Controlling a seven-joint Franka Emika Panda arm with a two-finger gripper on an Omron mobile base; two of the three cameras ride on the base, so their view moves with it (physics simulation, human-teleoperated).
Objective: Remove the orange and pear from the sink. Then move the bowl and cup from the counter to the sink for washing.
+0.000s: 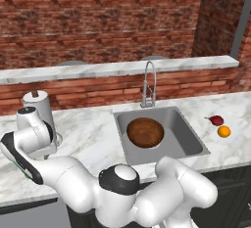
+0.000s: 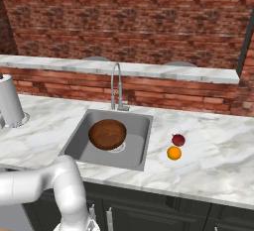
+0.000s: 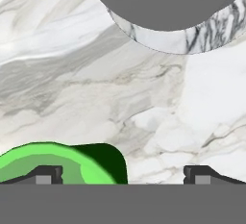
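Observation:
The dark wooden bowl (image 1: 145, 132) (image 2: 107, 134) sits in the grey sink (image 1: 184, 134) (image 2: 136, 148) over the drain. On the counter (image 1: 93, 136) right of the sink lie the dark red pear (image 1: 216, 120) (image 2: 178, 140) and the orange (image 1: 224, 131) (image 2: 173, 152), close together. My arm reaches left toward the paper towel roll. In the hand view the gripper (image 3: 122, 175) is open just above the marble. The green cup (image 3: 62, 163) shows at the bottom left, around the left fingertip (image 3: 45, 175), reaching partway into the gap. The right fingertip (image 3: 202, 175) stands clear of it.
A paper towel roll (image 1: 39, 107) (image 2: 9, 101) stands on the counter's left part; a round marble-rimmed base (image 3: 192, 38) lies just ahead of the gripper. The steel tap (image 1: 148, 82) (image 2: 117, 86) rises behind the sink. A higher marble ledge (image 1: 117, 68) runs along the brick wall.

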